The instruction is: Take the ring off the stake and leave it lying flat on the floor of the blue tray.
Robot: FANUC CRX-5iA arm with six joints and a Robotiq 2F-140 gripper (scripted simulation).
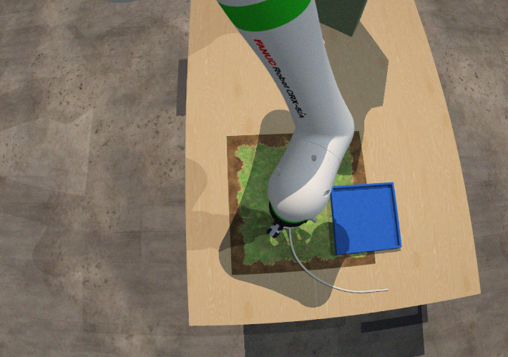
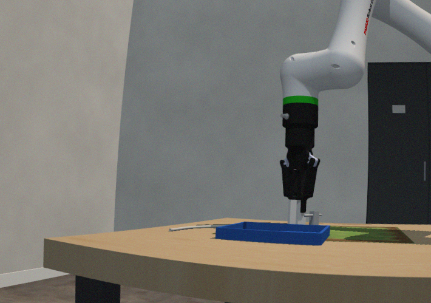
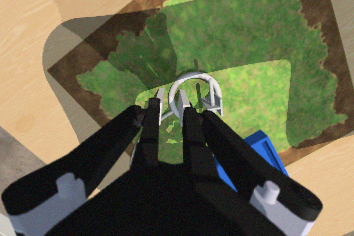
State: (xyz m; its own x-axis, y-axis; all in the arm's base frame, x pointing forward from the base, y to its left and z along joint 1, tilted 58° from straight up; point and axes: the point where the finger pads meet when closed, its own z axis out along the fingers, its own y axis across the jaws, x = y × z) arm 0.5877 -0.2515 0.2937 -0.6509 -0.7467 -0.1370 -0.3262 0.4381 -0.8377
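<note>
jaws look slightly open with nothing visibly pinched, and the ring (image 3: 194,75) is still down among the grey posts (image 2: 292,212) (image 3: 184,101), so an off-centre close could snag a post or miss it

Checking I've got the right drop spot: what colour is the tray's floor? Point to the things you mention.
Blue, like the walls of the tray (image 1: 365,217) (image 2: 269,237) (image 3: 260,144); the top view shows it best.

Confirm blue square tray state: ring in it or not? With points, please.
Not in. The top view shows the blue square tray's (image 1: 365,218) (image 2: 272,237) (image 3: 257,144) floor bare, with only a shadow across one corner.
</note>
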